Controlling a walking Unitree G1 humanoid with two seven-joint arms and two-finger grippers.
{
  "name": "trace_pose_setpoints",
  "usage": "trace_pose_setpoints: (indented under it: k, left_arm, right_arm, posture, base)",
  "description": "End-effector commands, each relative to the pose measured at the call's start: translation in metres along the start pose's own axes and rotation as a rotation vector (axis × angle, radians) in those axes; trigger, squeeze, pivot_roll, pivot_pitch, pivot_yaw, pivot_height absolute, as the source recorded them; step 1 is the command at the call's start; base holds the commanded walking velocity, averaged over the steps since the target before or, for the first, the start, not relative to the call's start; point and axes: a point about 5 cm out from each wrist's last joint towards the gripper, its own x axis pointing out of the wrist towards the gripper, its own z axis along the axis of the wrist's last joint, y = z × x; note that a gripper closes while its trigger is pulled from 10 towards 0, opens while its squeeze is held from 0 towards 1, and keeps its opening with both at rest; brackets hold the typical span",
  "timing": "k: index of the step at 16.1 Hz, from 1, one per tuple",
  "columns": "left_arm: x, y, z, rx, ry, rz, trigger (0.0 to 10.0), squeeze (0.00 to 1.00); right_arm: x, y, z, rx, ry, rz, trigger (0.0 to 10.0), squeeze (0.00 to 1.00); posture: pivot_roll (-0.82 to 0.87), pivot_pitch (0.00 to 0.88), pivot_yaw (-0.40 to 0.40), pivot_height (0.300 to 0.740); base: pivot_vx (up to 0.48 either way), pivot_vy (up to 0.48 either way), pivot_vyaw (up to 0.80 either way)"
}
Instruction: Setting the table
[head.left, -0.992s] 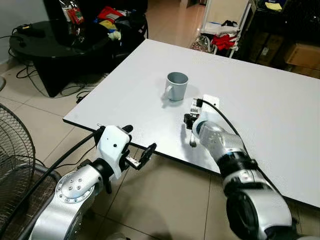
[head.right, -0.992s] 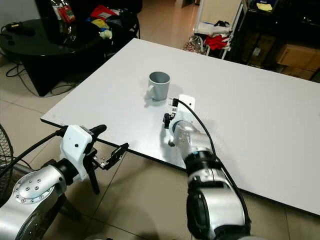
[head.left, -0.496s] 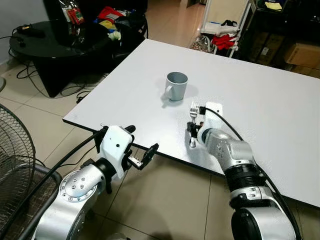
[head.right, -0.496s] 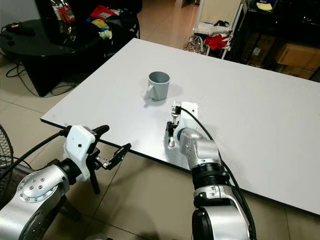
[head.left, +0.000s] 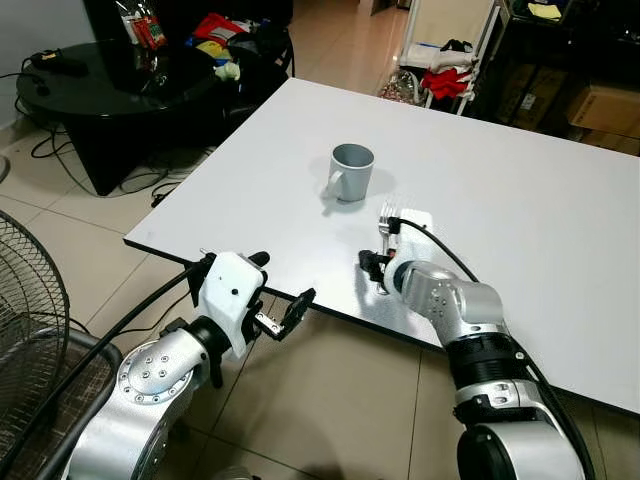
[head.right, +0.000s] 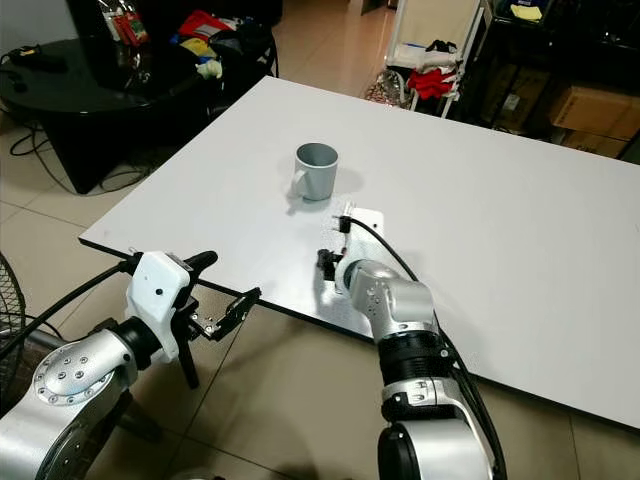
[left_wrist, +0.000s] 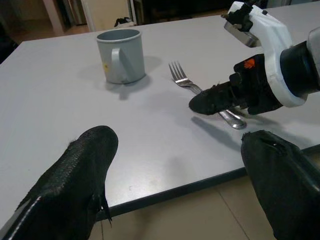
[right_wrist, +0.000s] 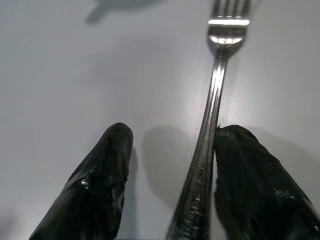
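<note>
Fork and right jaws on the white bench, near its front edge.

The fork (right_wrist: 214, 95) lay flat on the bench (head.left: 560, 210), tines toward the grey mug (head.left: 351, 172), which stood upright just beyond it with its handle turned to the front edge. The right gripper (head.left: 373, 265) rested low over the fork's handle end, its jaws spread; one finger (right_wrist: 252, 185) touched the handle's side, the other (right_wrist: 100, 185) stood apart on bare bench. The left gripper (head.left: 283, 313) hung off the bench's front edge, over tiled floor (head.left: 330, 400), jaws spread and holding nothing. A black round table (head.left: 90, 90) with clutter stood well apart at the robot's far left.
</note>
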Motion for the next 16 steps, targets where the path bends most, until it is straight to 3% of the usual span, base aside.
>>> trace_pose_setpoints:
  k: [1, 5, 10, 12, 14, 15, 16]
  left_arm:
    - [0.0, 0.001, 0.003, 0.016, -0.009, -0.004, 10.0, 0.0]
    - [0.001, 0.001, 0.003, 0.017, -0.011, -0.007, 10.0, 0.0]
    - [0.001, -0.002, 0.004, -0.007, -0.029, 0.002, 10.0, 0.0]
    - [-0.002, 0.002, 0.002, -0.041, -0.032, 0.11, 10.0, 0.0]
    - [-0.001, 0.006, 0.0, -0.054, -0.038, 0.177, 10.0, 0.0]
    - [0.0, 0.006, -0.003, -0.078, -0.037, 0.228, 10.0, 0.0]
    - [-0.003, 0.007, -0.008, -0.08, -0.043, 0.322, 10.0, 0.0]
  right_arm:
    - [-0.002, 0.0, -0.001, -0.004, 0.007, 0.002, 10.0, 0.0]
    - [-0.004, -0.003, 0.002, 0.004, -0.004, -0.006, 10.0, 0.0]
    - [-0.031, -0.013, 0.016, -0.043, -0.067, -0.012, 10.0, 0.0]
    - [-0.061, -0.028, 0.023, -0.113, -0.161, -0.017, 10.0, 0.0]
    - [-0.07, -0.031, 0.023, -0.138, -0.217, 0.002, 10.0, 0.0]
    - [-0.078, -0.033, 0.02, -0.222, -0.296, 0.004, 10.0, 0.0]
    - [-0.09, -0.029, 0.009, -0.245, -0.37, 0.027, 10.0, 0.0]
  posture:
    - [0.1, 0.0, -0.058, 0.74]
    - [0.09, 0.0, -0.051, 0.74]
    - [0.09, 0.0, -0.046, 0.74]
    - [0.08, 0.0, -0.037, 0.74]
    - [0.07, 0.0, -0.032, 0.74]
    - [0.07, 0.0, -0.037, 0.74]
    - [0.07, 0.0, -0.04, 0.74]
  base:
    - [0.0, 0.0, 0.0]
    - [0.0, 0.0, 0.0]
    - [0.0, 0.0, 0.0]
    - [0.0, 0.0, 0.0]
    - [0.0, 0.0, 0.0]
    - [0.0, 0.0, 0.0]
    - [0.0, 0.0, 0.0]
